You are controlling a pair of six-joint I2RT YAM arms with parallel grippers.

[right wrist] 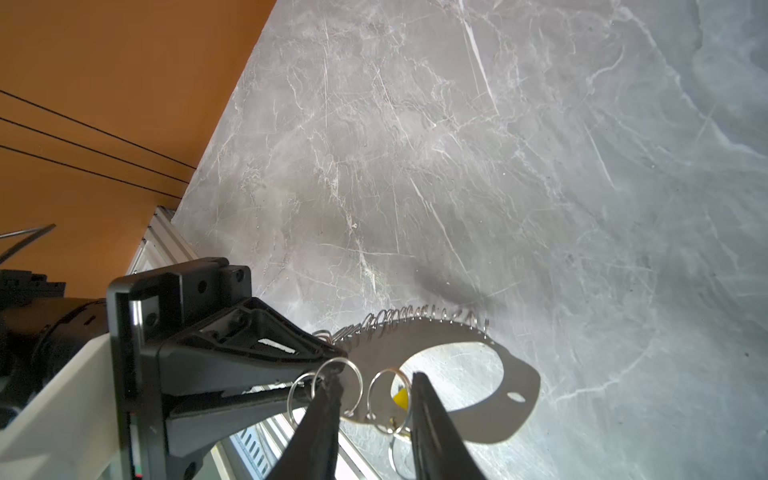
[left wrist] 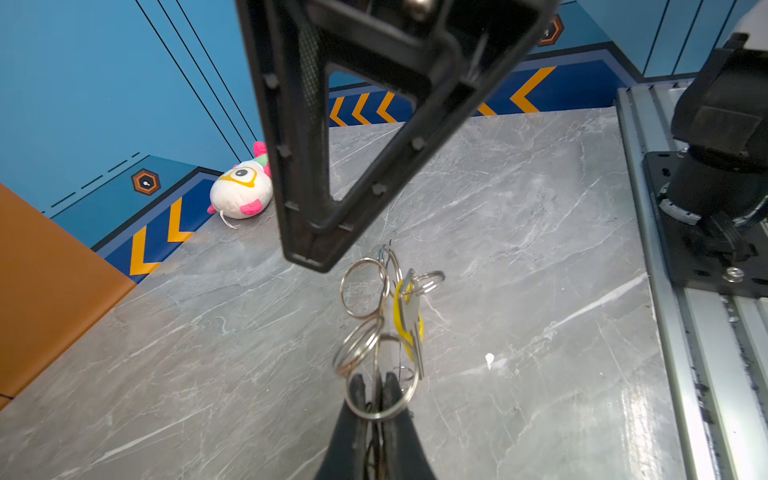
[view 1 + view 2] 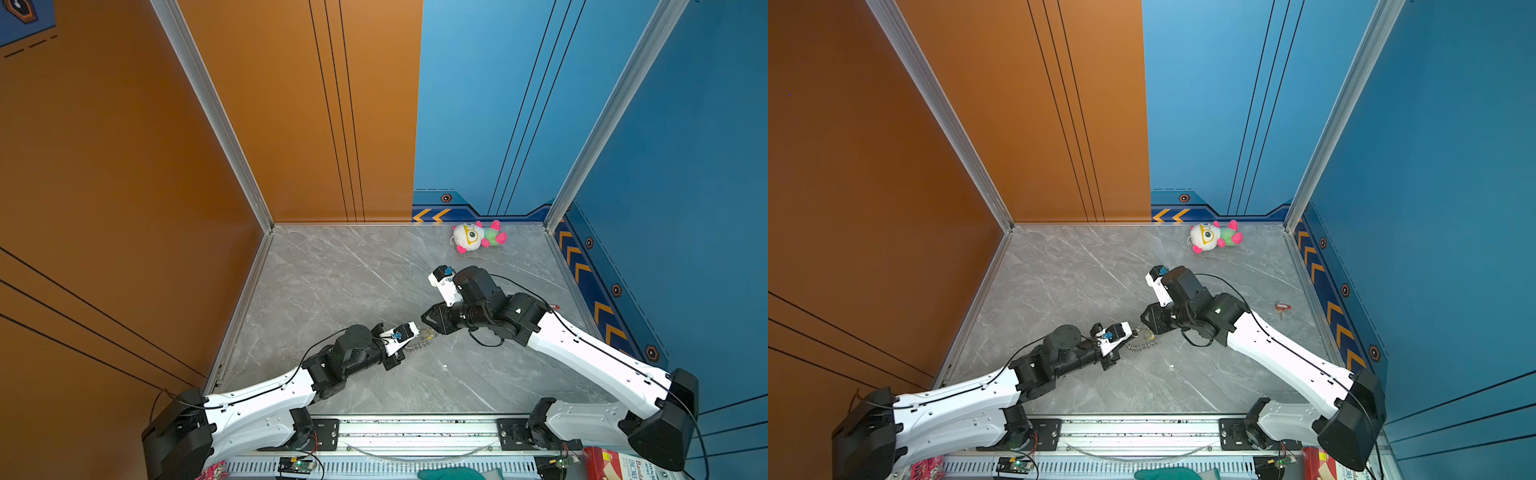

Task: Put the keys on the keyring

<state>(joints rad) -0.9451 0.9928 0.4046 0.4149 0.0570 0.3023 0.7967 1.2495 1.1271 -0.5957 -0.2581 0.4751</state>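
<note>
Left claw (image 2: 374, 388) pinches the flat grey metal oval keyring (image 1: 415, 340); right claw (image 1: 376, 378), jaws parted, straddles one wire ring (image 1: 384, 370) beside the yellow-headed key (image 2: 409, 316). Best nudge slowly, no yanking.

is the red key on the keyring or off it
Off. The red key lies flat on the table, alone near its right edge, well apart from the keyring held up mid-table.

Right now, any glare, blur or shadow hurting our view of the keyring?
Left wrist view: keyring rings crisp, left claw out of focus, glare patch on the table. Right wrist view: keyring backlit, its plate a dull silhouette, soft shadow beyond it. Both top views: even light, keyring too small for detail.
</note>
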